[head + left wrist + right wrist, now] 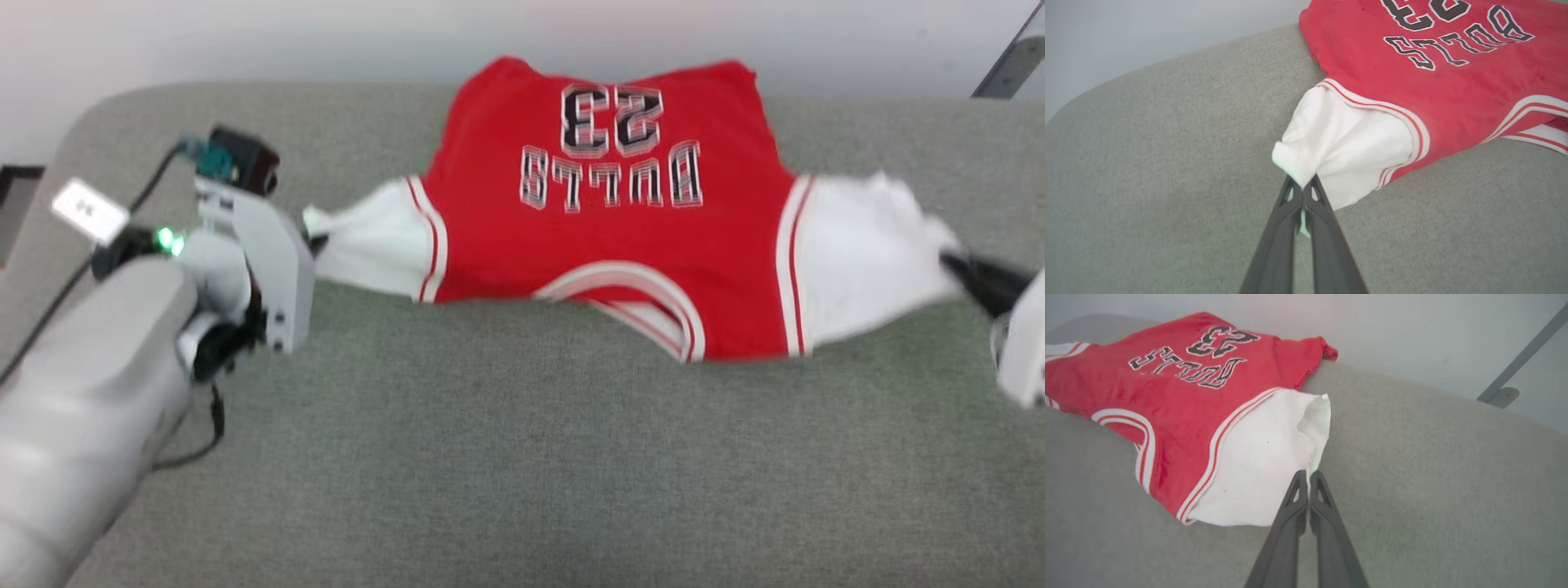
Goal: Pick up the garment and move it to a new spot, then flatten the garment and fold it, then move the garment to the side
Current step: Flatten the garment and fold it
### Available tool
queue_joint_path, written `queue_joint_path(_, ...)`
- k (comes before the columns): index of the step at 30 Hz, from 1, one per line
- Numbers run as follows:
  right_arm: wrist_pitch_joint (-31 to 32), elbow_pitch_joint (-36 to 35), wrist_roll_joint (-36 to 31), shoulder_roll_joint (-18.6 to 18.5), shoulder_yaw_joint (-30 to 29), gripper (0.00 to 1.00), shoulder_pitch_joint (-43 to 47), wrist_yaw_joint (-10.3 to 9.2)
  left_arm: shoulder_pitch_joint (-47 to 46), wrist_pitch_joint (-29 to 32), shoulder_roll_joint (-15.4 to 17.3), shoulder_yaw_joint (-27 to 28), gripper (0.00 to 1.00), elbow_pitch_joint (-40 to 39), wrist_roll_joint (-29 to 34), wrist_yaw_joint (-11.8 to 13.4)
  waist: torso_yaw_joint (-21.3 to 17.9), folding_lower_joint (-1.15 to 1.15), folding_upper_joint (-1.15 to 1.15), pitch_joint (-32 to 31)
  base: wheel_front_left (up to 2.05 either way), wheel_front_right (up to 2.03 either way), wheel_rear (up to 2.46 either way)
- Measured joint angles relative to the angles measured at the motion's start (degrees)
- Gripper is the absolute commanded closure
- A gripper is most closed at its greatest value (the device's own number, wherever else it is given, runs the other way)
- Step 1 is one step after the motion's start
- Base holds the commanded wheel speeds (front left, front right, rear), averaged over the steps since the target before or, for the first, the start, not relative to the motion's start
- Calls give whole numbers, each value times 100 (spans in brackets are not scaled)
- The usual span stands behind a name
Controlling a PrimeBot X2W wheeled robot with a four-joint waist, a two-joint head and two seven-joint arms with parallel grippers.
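Red garment (604, 237) lettered BULLS 23, left pincer (1302, 183) and right pincer (1309, 473) each clamped on a white sleeve

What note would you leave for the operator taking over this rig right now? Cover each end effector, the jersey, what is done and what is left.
Left end effector: shut on the tip of the red jersey's left white sleeve.
Right end effector: shut on the edge of the right white sleeve.
Jersey: lettering up, held above the grey fabric surface, collar toward the robot, stretched between both grips; collar area rumpled.
Done: jersey lifted by both sleeves, apparently mid-flattening.
Left: finish flattening, fold, move it aside.
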Motion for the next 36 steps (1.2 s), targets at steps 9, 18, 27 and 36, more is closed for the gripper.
queue_joint_path(9,469,-886,461,-742,54,100,1466,0,1740,259,1666,59,100,-3304,-376,1719,-35,0,0,-253,0,0,0)
queue_joint_path(18,789,-1396,821,-1312,-21,100,2626,1,3271,3,2985,124,100,-6026,-779,3499,-22,0,0,-113,0,0,0)
queue_joint_path(27,953,-1461,506,-1196,-233,100,2965,0,3595,-254,2965,-22,100,-6302,-638,3789,47,0,0,61,0,0,0)
queue_joint_path(36,1151,-871,-416,-428,-767,0,2822,25,3532,-492,2423,-119,100,-5850,-433,3626,10,0,0,183,0,0,0)
